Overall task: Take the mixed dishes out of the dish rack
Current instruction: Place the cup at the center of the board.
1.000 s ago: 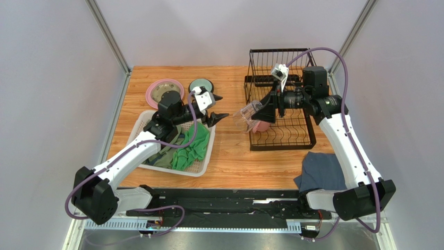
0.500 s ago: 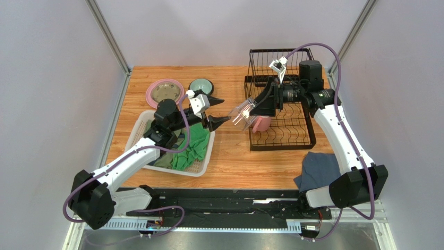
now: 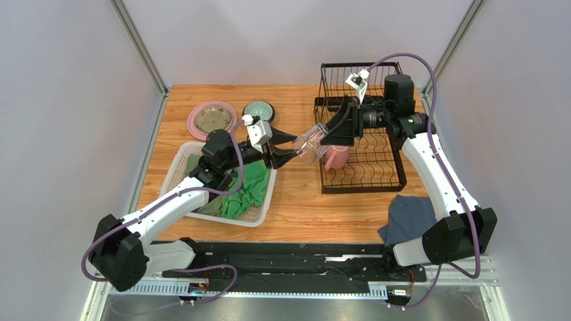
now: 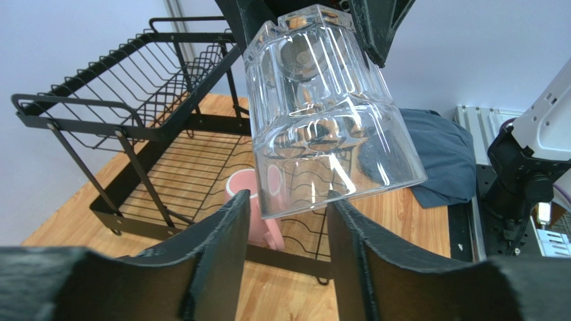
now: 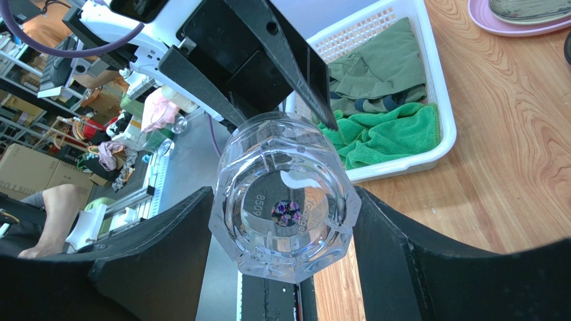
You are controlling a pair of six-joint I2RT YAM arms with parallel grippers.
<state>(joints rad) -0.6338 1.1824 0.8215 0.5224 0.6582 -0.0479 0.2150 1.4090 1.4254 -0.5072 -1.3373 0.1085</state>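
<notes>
A white basket (image 3: 228,220) of green cloths (image 3: 248,190) (one olive) sits left of a blue-grey cloth (image 3: 410,217).

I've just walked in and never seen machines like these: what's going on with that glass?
It looks like a mid-air handover. The right gripper holds the clear glass cup by its base, out beside the black dish rack, mouth toward the left gripper. That gripper's fingers stand apart at the cup's mouth; whether they touch it I cannot tell. A pink mug sits in the rack's lower tray.
</notes>
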